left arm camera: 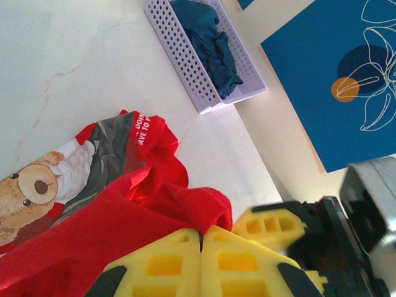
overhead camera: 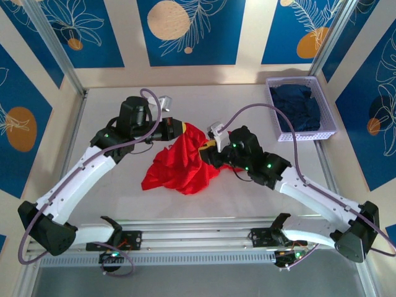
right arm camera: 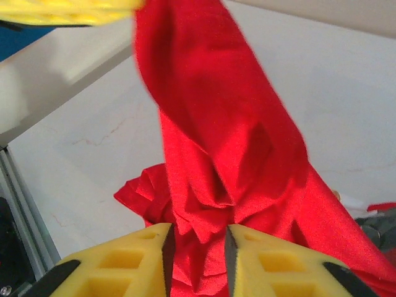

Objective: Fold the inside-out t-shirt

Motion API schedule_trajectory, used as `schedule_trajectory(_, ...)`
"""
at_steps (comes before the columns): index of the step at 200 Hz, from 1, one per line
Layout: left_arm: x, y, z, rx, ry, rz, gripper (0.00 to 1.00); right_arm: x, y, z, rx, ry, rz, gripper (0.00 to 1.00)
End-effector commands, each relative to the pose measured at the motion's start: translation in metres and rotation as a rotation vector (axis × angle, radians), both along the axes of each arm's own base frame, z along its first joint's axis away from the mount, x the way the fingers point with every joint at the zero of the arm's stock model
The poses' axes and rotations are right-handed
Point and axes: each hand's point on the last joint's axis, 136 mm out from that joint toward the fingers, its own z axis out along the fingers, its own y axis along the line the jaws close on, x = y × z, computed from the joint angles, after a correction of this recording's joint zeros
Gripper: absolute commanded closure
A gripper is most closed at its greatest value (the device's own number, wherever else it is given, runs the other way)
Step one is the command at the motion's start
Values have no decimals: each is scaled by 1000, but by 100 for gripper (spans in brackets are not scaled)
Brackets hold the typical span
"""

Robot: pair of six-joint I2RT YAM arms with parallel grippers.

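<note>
- I'm looking at a pale, marbled table (overhead camera: 247, 198) carrying two things.
- I'm seeing the t-shirt (overhead camera: 182, 164) lying crumpled near its middle.
- I'm seeing a lilac basket (overhead camera: 273, 108) sitting at its far right corner.

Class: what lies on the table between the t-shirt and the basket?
Nothing: the left wrist view shows bare table between the t-shirt and the basket.
</note>
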Motion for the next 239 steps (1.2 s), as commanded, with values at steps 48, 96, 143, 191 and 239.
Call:
schedule_trajectory(48,5,2,0,-12,-5,15,100,21,14,17,-17,-106,-45,78)
schedule_trajectory(96,2,3,1,-13,-7,10,100,44,16,11,-88,-136,-110,78)
schedule_trajectory(143,5,6,-4,10,-13,28,100,49,17,14,-77,-100,-103,100)
schedule_trajectory(191,18,15,-22,99,-33,89,100,21,-3,57,226,108,73,100)
schedule_trajectory(239,19,12,-23,89,-27,81,100,15,6,32,88,56,80,94)
